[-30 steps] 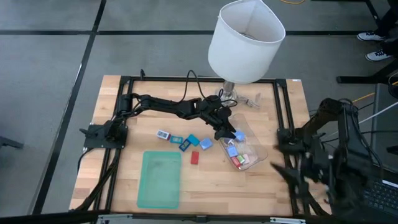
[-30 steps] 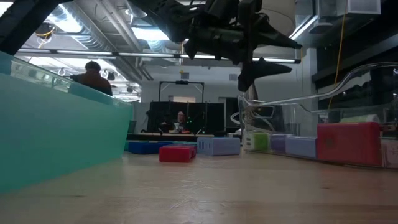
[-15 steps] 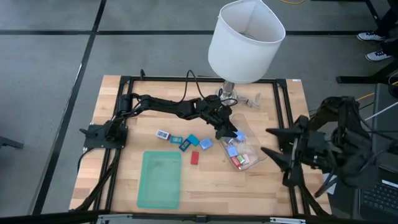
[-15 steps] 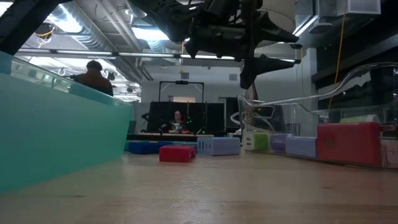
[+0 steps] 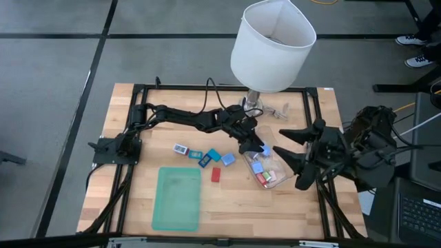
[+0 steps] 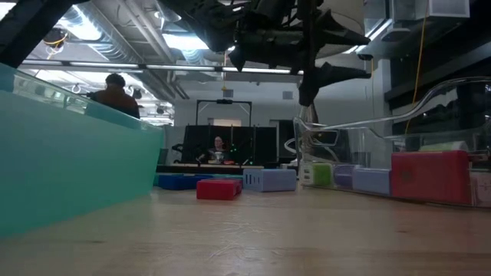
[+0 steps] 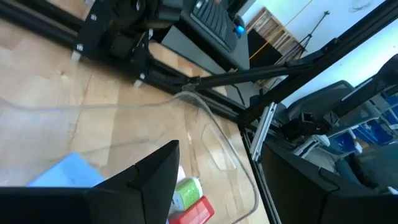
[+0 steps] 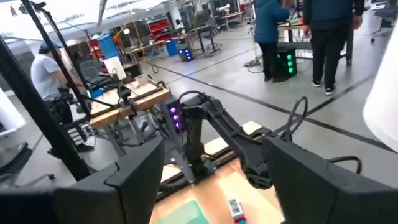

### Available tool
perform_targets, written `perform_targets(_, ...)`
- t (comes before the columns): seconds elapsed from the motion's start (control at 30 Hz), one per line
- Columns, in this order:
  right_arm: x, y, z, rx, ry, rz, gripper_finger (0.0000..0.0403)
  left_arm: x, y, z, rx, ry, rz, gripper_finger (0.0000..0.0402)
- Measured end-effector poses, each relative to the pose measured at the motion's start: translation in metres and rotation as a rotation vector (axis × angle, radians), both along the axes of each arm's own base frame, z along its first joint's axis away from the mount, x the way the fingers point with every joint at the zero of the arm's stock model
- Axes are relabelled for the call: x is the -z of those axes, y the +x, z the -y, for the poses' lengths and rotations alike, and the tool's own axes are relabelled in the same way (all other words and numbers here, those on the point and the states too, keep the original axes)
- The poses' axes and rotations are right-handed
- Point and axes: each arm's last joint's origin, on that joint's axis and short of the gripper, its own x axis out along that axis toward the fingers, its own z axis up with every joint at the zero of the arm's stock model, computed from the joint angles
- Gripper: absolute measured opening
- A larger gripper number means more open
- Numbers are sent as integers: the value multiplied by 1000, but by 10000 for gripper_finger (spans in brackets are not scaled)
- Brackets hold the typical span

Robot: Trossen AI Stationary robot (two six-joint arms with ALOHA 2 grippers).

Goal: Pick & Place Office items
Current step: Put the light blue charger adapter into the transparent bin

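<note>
Several small office items lie on the table left of the clear tub [image 5: 281, 167]: a white one [image 5: 180, 148], a teal one [image 5: 195, 153], blue ones [image 5: 213, 156] and a red one [image 5: 216, 174]. More pieces sit inside the tub, among them a light blue one [image 5: 257, 167] and a red one [image 6: 430, 176]. My left gripper [image 5: 256, 147] hangs open above the tub's far end, over a light blue piece [image 7: 68, 174], fingers spread in the low view [image 6: 337, 54]. My right gripper [image 5: 286, 155] is wide open in the air beside the tub's right side.
A flat green tray [image 5: 176, 198] lies near the table's front edge, left of the pieces; its wall [image 6: 69, 153] fills the low view's left. A lamp with a white shade [image 5: 272, 45] stands at the far edge above the tub. People stand in the room behind.
My right arm has swung in from beyond the table's right edge toward the left, and its open gripper now hangs beside the tub. My left gripper has risen a little above the tub, still open. The pieces have stayed where they were.
</note>
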Motion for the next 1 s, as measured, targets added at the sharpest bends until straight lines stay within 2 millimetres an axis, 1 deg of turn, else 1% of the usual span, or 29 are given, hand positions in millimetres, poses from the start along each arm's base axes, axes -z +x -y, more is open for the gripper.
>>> perform_targets(0.07,0,0,0,2,-6,1,279,-1,0,0,0,2,12,221)
perform_targets(0.13,1,1,0,-60,-58,-41,279,-1,0,0,0,2,13,221)
perform_targets(0.2,1,3,0,-176,-96,-76,279,-1,0,0,0,2,15,221)
perform_targets(0.23,-2,4,1,-246,-98,-66,279,-1,0,0,0,2,15,221)
perform_targets(0.27,-10,5,2,-359,-126,-30,279,-1,0,0,1,2,15,221)
perform_targets(0.3,-22,6,2,-526,-208,60,279,-1,0,1,2,2,14,221)
perform_targets(0.33,-36,2,1,-814,-389,243,279,-1,0,1,3,3,15,221)
perform_targets(0.37,-45,-6,3,-1141,-633,475,279,-1,1,1,3,3,16,221)
perform_targets(0.4,-43,-5,9,-1400,-793,645,279,-1,0,1,4,3,15,221)
perform_targets(0.43,-40,0,18,-1567,-782,694,279,-1,0,1,5,3,12,221)
perform_targets(0.47,-39,5,29,-1582,-679,618,279,-1,0,1,6,2,6,221)
perform_targets(0.5,-36,13,34,-1493,-569,518,279,-1,0,1,5,-4,6,221)
perform_targets(0.53,-35,22,36,-1358,-459,436,279,-1,0,1,3,-7,8,221)
perform_targets(0.57,-28,30,38,-1244,-361,330,279,-2,1,1,3,-7,13,221)
perform_targets(0.6,-20,36,41,-1161,-300,232,279,-2,1,1,3,-8,15,221)
perform_targets(0.63,-16,40,45,-1101,-278,197,279,-3,0,1,3,-9,15,221)
perform_targets(0.67,-16,40,48,-1076,-266,196,279,-4,0,1,3,-8,15,221)
perform_targets(0.7,-15,37,50,-1077,-264,197,279,-5,0,1,4,-4,21,221)
perform_targets(0.77,-17,23,51,-1068,-263,241,279,-7,-1,1,5,-2,26,221)
perform_targets(0.83,-14,11,54,-959,-253,240,279,-8,-1,1,4,6,30,221)
perform_targets(0.93,6,-10,52,-811,-201,197,279,-10,-1,0,-19,47,48,221)
perform_targets(1.0,22,-26,52,-786,-196,218,279,-10,-1,-1,-46,72,51,221)
